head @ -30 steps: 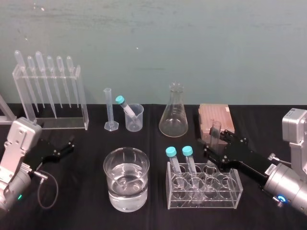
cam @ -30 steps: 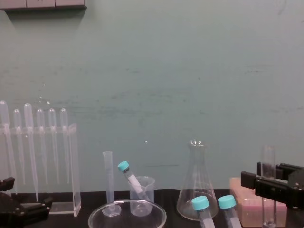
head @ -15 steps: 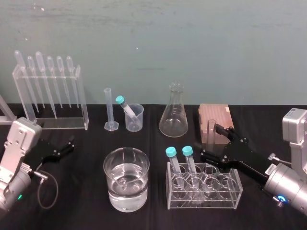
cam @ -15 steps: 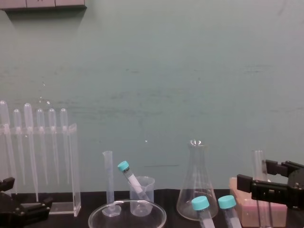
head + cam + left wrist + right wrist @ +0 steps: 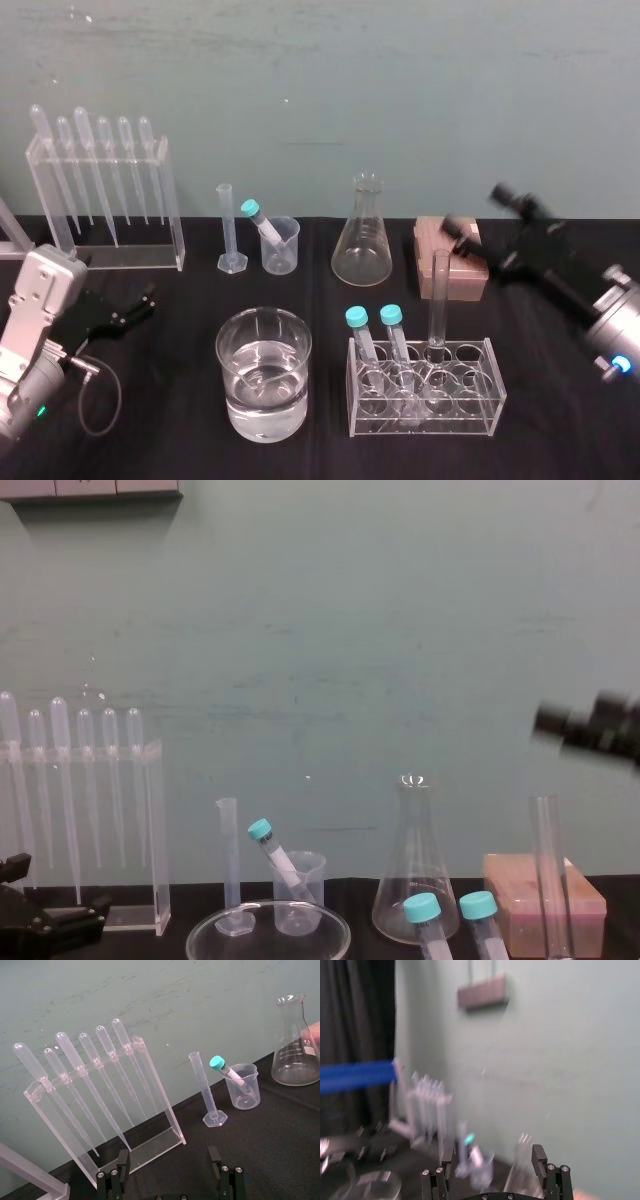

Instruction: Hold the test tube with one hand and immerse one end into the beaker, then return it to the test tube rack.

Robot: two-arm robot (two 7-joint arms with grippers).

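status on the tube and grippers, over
Test tube upright in rack. Right gripper open, high, right of rack, off it. Left gripper open, parked far left. Nothing in the way.

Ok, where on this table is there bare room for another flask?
Bare cloth lies in front of the pipette rack, between the left hand and the large glass beaker. Another patch sits right of the test tube rack, in front of the tan box, over which the right hand hovers. Crowded: the back row of graduated cylinder, beaker and conical flask.
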